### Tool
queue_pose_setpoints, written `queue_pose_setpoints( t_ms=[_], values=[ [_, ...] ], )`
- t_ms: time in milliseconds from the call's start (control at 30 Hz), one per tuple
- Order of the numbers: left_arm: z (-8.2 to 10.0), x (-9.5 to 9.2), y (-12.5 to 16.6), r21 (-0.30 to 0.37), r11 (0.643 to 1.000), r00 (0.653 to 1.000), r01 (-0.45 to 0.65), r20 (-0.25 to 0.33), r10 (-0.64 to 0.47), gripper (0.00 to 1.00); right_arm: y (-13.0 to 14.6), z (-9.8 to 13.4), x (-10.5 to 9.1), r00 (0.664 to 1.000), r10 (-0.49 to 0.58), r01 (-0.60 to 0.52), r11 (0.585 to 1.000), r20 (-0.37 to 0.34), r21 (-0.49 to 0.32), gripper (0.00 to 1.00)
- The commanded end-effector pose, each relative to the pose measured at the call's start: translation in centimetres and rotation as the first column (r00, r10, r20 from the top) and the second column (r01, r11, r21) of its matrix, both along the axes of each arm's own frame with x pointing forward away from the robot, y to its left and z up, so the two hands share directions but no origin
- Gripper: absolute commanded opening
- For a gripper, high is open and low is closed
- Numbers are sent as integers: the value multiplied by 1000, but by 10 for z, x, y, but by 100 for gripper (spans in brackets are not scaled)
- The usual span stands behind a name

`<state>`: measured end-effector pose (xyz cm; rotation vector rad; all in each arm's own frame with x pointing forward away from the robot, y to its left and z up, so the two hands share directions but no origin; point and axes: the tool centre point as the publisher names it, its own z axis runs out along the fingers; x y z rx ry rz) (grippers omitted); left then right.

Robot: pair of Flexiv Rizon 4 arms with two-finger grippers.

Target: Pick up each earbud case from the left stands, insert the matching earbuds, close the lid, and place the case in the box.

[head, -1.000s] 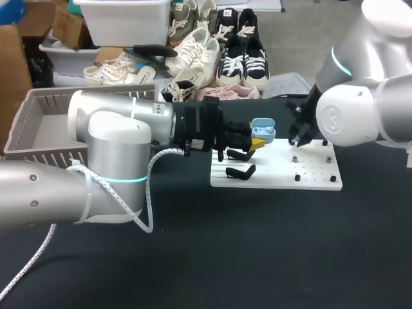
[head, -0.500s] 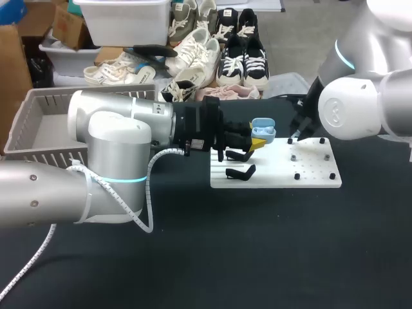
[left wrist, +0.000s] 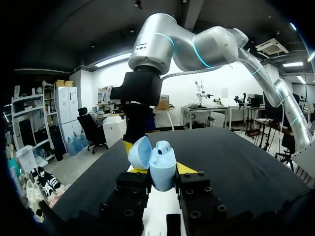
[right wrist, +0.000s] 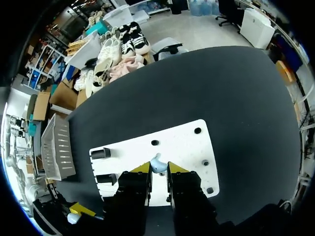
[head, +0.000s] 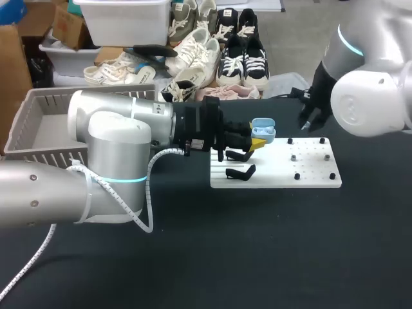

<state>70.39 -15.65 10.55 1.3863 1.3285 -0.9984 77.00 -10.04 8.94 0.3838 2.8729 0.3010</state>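
My left gripper (head: 259, 140) is shut on a light blue earbud case (head: 263, 131) held over the left part of the white board (head: 277, 172). In the left wrist view the case (left wrist: 163, 169) sits between my fingers with its lid (left wrist: 140, 152) open and one earbud (left wrist: 165, 146) in it. My right gripper (head: 308, 121) hangs above the board's far right edge. In the right wrist view a pale earbud (right wrist: 156, 164) is pinched between its yellow tips, high above the board (right wrist: 184, 147).
Two black stands (head: 241, 155) (head: 239, 172) stand bare on the board's left side, and several small pegs (head: 296, 176) dot its right side. A grey basket (head: 38, 125) sits at the far left of the table. My left forearm spans the table's left half.
My right gripper has lifted off the board's peg area and drawn back and to the right with the earbud. The left arm and the case have stayed still.
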Motion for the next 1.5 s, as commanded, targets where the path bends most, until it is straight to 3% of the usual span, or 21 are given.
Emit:
queue_pose_setpoints(
  t_ms=[33, 233, 433, 767, 1167, 1333, 1500],
  values=[
    [-1, -1, 0, -3, 1000, 1000, -2, 2, 2, 0, -12, 40, -34, 999, 6, -3, 999, 43, -54, 0],
    [-1, -1, 0, -3, 1000, 1000, -2, 2, 2, 0, -13, 77, -62, 997, 63, -56, 990, 51, -129, 0],
    [-1, -1, 0, -3, 1000, 1000, -2, 2, 2, 0, 6, 102, -89, 982, 181, -168, 967, 54, -193, 0],
    [-1, -1, 0, -3, 1000, 1000, -2, 2, 2, 0, 60, 115, -114, 896, 442, -412, 858, 35, -306, 0],
    [-1, -1, 0, -3, 1000, 1000, -2, 2, 2, 0, 94, 99, -121, 817, 575, -542, 792, 46, -281, 0],
    [-1, -1, 0, -3, 1000, 1000, -2, 2, 2, 0, 105, 95, -113, 789, 611, -580, 772, 55, -261, 0],
    [-1, -1, 0, -3, 1000, 1000, -2, 2, 2, 0, 111, 86, -100, 787, 615, -589, 770, 42, -246, 0]
  ],
)
